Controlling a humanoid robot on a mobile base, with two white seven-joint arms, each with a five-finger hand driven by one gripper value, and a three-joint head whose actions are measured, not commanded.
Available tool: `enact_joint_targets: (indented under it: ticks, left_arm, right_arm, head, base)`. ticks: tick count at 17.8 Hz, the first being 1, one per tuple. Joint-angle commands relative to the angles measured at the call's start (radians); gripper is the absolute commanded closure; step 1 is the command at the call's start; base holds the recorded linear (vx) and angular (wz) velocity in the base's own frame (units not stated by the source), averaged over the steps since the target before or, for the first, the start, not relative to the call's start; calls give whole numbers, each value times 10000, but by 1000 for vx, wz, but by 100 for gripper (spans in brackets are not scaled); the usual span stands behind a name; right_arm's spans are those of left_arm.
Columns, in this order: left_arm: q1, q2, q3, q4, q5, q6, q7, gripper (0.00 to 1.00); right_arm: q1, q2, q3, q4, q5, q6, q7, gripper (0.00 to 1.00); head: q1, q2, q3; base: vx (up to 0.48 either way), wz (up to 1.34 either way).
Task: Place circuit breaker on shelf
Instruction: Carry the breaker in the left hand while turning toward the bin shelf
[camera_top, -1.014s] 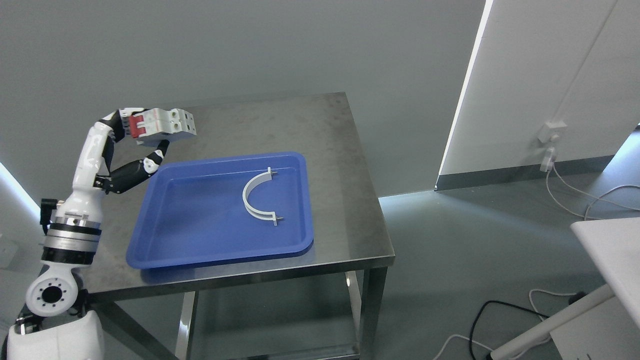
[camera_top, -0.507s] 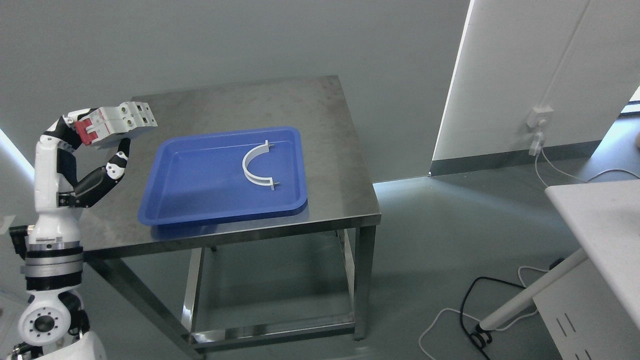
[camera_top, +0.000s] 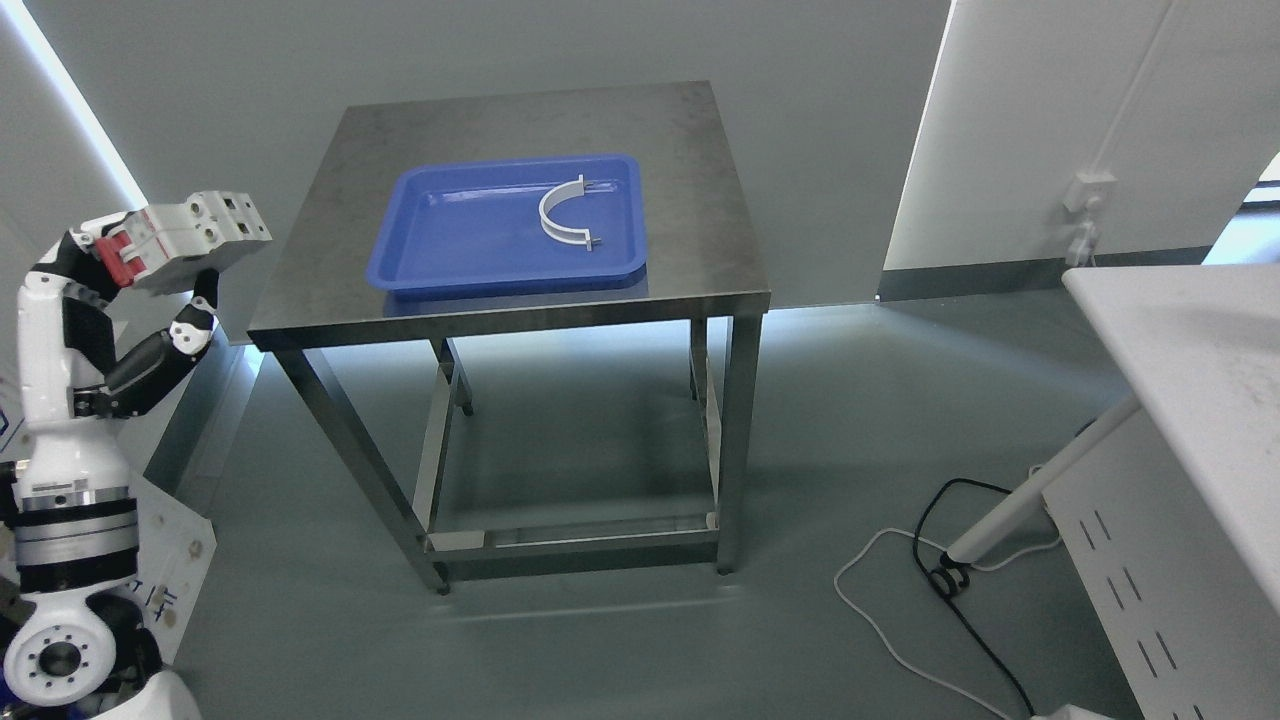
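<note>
1 arm is in view, the left one, rising along the picture's left edge. Its left hand (camera_top: 120, 290) is clamped around the circuit breaker (camera_top: 185, 240), with fingers (camera_top: 70, 255) curled over the red-switch end and the thumb pressed up against the underside. The circuit breaker is a pale grey block with a red toggle at its left end, held in the air well left of the table and clear of its edge, tilted slightly so the right end sits higher. Below the arm, a white panel (camera_top: 175, 560) with dark markings lies on the floor.

Further right stands the steel table (camera_top: 690, 240), with 4 legs and a low frame joining them near the floor. On its top rests a blue tray (camera_top: 460, 235), and inside the tray, toward its right side, lies 1 white curved bracket (camera_top: 562, 212), a half-ring with small tabs at both ends.

Right of the table, a white wall panel carries a socket (camera_top: 1088, 192) with a plug below it. A black cable (camera_top: 950, 560) and a white cable (camera_top: 880, 610) trail across the floor. At the far right, the white worktop (camera_top: 1190, 340) juts in, propped by a slanted white leg.
</note>
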Motion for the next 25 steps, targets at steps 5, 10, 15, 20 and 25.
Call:
enact_joint_targets:
  ticks: [5, 10, 15, 20, 25]
  left_arm:
    - [-1074, 14, 274, -506, 29, 490, -83, 89]
    - [-2207, 14, 106, -506, 13, 1531, -98, 89]
    - [-3160, 68, -721, -506, -2, 2468, -220, 89]
    - [-2673, 1307, -1336, -339, -154, 4456, -1917, 89]
    - [-3249, 2524, -1521, 1332, -1488, 4908, -2752, 88]
  right_arm:
    - [-3, -175, 199, -1, 0, 1661, 7, 0]
    - [-3, -175, 199, -1, 0, 1661, 7, 0]
    - [-3, -175, 199, -1, 0, 1661, 7, 0]
    - [-3, -175, 199, -1, 0, 1661, 7, 0]
    - [-3, -175, 199, -1, 0, 1661, 7, 0]
  head:
    - [0, 0, 0]
    - [0, 0, 0]
    - [0, 0, 0]
    - [0, -1, 0]
    - [0, -4, 0]
  base:
    - [-429, 145]
    - [-379, 586]
    - [-273, 988]
    - [-132, 1163]
    - [-2, 921]
